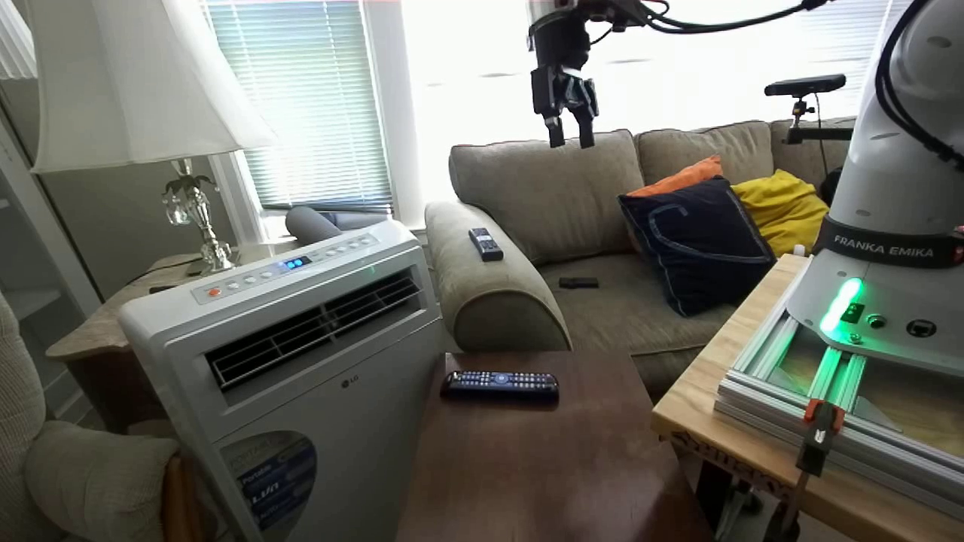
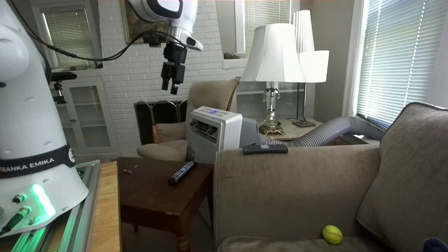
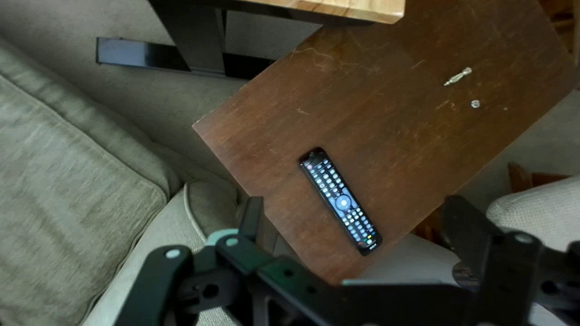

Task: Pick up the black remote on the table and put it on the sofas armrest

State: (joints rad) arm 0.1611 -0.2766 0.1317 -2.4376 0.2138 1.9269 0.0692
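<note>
— A black remote (image 3: 340, 200) lies face up on a dark brown worktop (image 3: 385, 113), near the end closest to the sofa (image 1: 550, 196).

— Its long axis?

— It runs roughly parallel to that end. In the wrist view it slants from upper left to lower right.

— And the pincer (image 1: 571, 143)?

— High above the worktop, on the lone arm (image 2: 31, 115), its jaws spread wide with nothing between them. The remote lies below, appearing between the two jaws in the wrist view; whether it is exactly centred, the three views do not settle.

— What does the coming move turn on?

— The angle, in my judgement. The jaws would close left to right in that view, and the remote crosses that line aslant. A small turn would likely square the grip across its narrow width.

— And the destination?

— The sofa's armrest (image 1: 512, 320), just beyond the worktop, with a second, dark remote (image 1: 486, 245) resting on top: something the placement should probably avoid. A white air conditioner (image 1: 354, 421) stands beside the worktop.
</note>
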